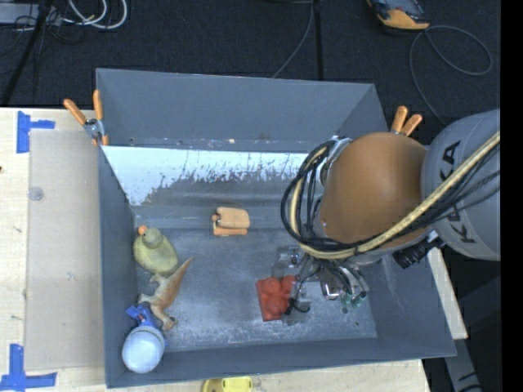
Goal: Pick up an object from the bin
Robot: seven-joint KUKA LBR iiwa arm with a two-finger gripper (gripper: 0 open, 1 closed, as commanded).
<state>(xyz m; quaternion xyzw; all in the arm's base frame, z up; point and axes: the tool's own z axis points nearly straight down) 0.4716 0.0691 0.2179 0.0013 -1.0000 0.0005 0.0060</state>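
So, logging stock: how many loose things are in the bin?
5: orange block, back middle; yellow-green toy duck, left; tan dinosaur below it; blue-and-white ball, front left; red lump by the arm. The arm may hide more.

Moderate light; bright glare band across back wall of bin [204,163]; soft shadow under arm [376,188].

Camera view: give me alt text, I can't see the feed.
The gripper is down in the bin's lower right part, at the right edge of a red lump. By the left wall lie a yellow-green toy duck, a toy dinosaur and a white ball; an orange block sits mid-bin.
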